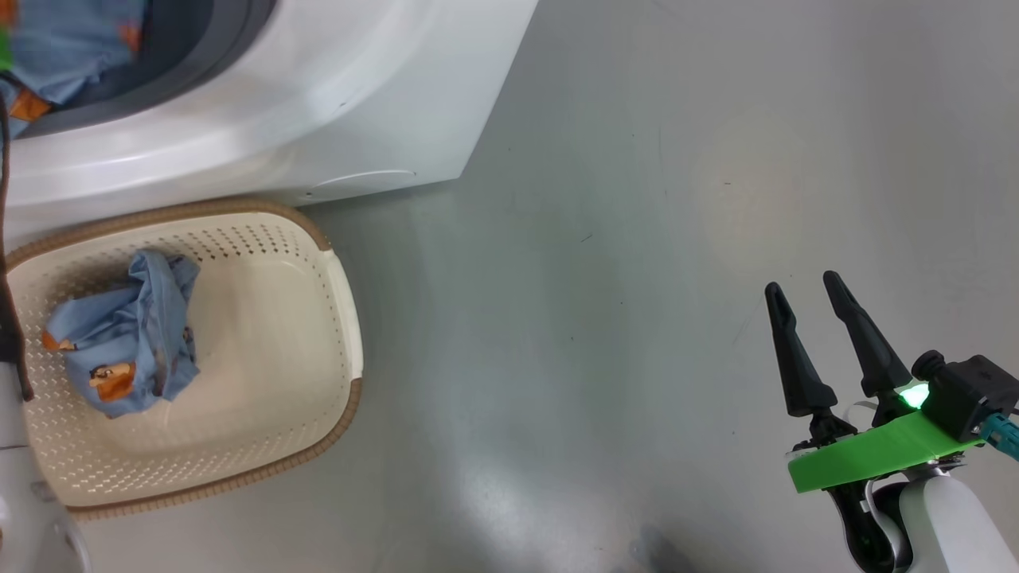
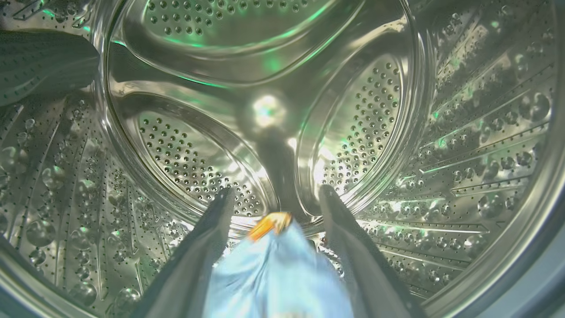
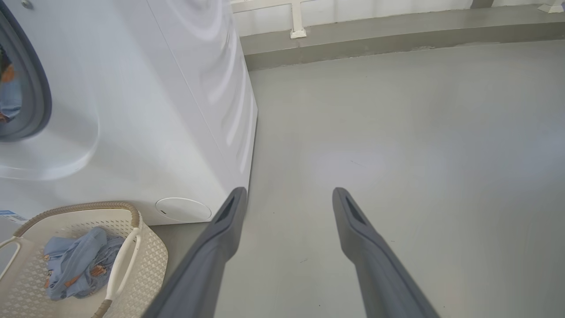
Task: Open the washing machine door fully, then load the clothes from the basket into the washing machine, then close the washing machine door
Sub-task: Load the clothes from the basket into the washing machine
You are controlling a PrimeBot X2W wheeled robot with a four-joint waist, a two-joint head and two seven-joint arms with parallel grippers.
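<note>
The left gripper (image 2: 276,194) stood released inside the washing machine, its two dark fingers (image 2: 207,247) spread wide. A blue garment (image 2: 273,269) with an orange patch lay loose between the fingers near their base, short of the tips. Beyond the tips the steel drum (image 2: 362,128) rose on all sides.

The left wrist view alone gave the drum interior. The head view gave the outside: the same blue cloth (image 1: 72,48) at the far left in the mouth of the washing machine (image 1: 318,95), inside the grey seal (image 1: 183,48).

The right gripper (image 1: 802,283) was also released, fingers apart and holding nothing, over bare grey floor (image 1: 597,318) at the near right, well apart from the machine. Its wrist view showed the gripper (image 3: 289,192) pointing past the machine's right front corner.

A second blue garment (image 1: 127,334) lay crumpled in the left half of the basket (image 1: 342,318), which sat on the floor against the foot of the machine. The right wrist view showed that garment (image 3: 75,265) and the basket (image 3: 150,265) to the left of the right gripper.
</note>
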